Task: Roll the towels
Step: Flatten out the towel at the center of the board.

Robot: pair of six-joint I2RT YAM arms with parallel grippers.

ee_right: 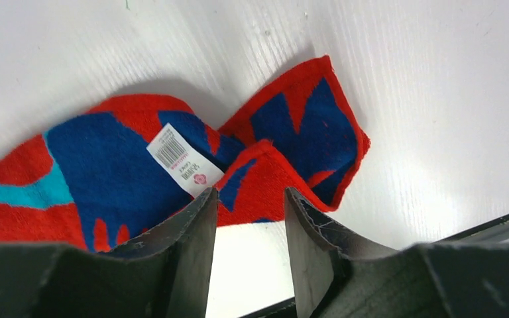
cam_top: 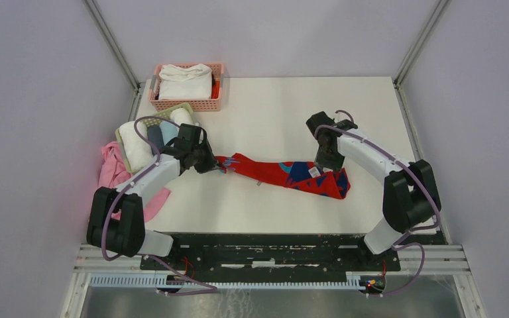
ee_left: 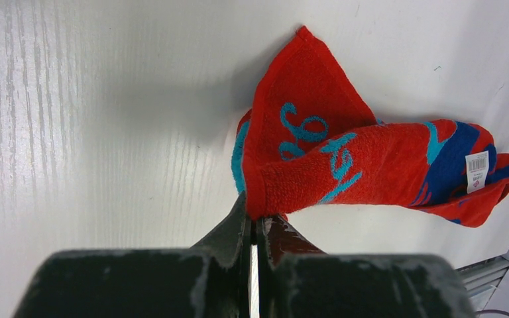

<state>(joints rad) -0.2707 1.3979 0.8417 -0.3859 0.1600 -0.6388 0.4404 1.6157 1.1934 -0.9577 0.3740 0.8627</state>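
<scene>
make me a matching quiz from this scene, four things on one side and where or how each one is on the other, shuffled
Things:
1. left gripper
2. right gripper
3. pink basket
4. pink cloth

States:
a. holds a folded white towel
b. jaws apart above the labelled end of the red towel
c. lies at the table's left edge
d. shut on the red towel's edge

Pairs: 1-d, 2-b, 3-a, 4-c
</scene>
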